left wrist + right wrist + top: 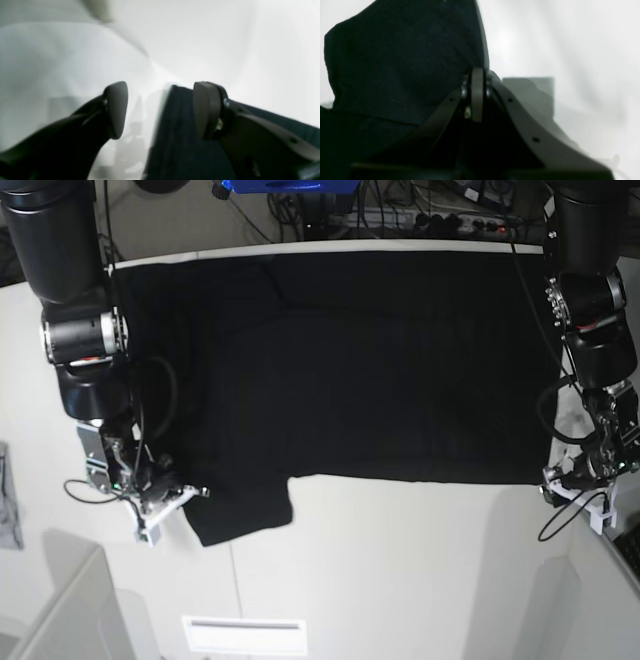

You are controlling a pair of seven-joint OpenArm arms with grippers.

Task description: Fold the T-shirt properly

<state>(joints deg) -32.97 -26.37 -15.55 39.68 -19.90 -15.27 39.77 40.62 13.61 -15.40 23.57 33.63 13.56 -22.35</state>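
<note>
Two pincers on my rig: left gripper (160, 110) and right gripper (477, 97).
Left gripper: I saw its pads spread wide, holding nothing; one pad (206, 110) lay over the T-shirt's edge.
Right gripper: I saw it pinched tight on a fold of the T-shirt (402, 62).
T-shirt: black, spread flat across the white table (400, 580), one sleeve at the right gripper.
Writing: I could read none.
</note>
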